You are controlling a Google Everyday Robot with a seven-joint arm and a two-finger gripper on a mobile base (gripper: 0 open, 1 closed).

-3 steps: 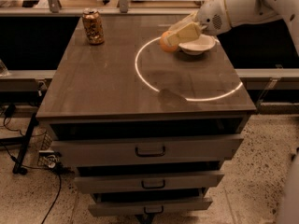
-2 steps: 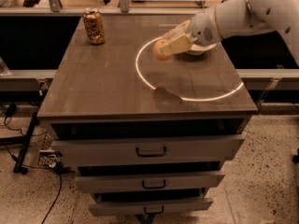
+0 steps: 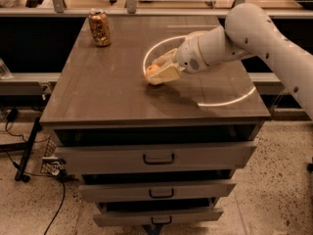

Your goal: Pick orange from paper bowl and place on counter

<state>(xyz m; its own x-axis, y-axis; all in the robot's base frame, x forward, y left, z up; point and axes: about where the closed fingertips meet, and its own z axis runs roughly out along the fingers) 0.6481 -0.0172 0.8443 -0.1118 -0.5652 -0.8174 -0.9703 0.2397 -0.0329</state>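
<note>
The gripper (image 3: 159, 74) is letting go of the orange (image 3: 152, 70) low over the counter (image 3: 102, 92), at the left edge of the white ring (image 3: 230, 102). Released too high, the round fruit could roll away from the ring and off the counter. The paper bowl is hidden, likely behind the arm (image 3: 244, 33), and I cannot tell whether the orange touches the surface.

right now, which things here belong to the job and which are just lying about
Job:
counter
orange
end effector, opening to let go of the orange, low over the counter's middle

Lying about:
can, far left corner
drawers below
</note>
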